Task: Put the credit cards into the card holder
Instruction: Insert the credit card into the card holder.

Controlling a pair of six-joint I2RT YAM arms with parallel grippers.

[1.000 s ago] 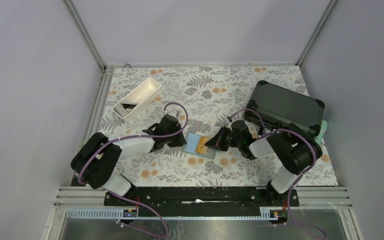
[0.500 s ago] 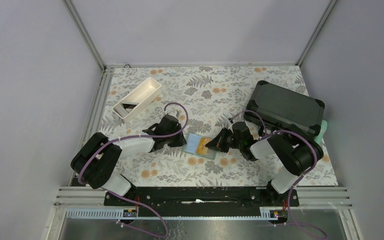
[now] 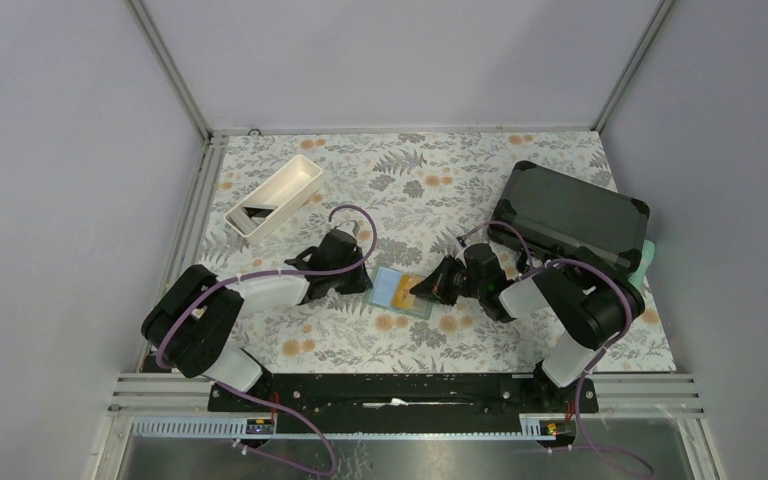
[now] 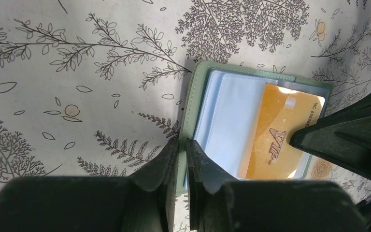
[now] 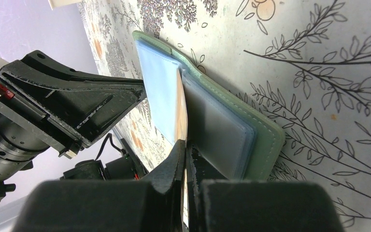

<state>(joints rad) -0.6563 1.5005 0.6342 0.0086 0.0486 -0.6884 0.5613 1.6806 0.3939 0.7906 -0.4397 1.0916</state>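
The sage-green card holder point(image 3: 392, 296) lies open on the floral table, its pale blue pockets point(image 4: 232, 111) facing up. My left gripper point(image 3: 364, 284) is shut on the holder's left edge point(image 4: 192, 104) and pins it down. My right gripper point(image 3: 423, 288) is shut on the gold-orange credit card point(image 4: 273, 137), which lies partly inside a blue pocket. In the right wrist view the card point(image 5: 180, 104) shows edge-on between the pockets of the holder point(image 5: 265, 137). A dark card point(image 3: 260, 212) lies in the white tray.
The white oblong tray point(image 3: 295, 178) stands at the back left. A large black hard case point(image 3: 570, 215) sits at the right, with a pale green object point(image 3: 646, 262) at its right edge. Metal rails border the table's left and near edges.
My right gripper has shifted slightly to the right with the gold card. The left gripper and the holder have not moved.
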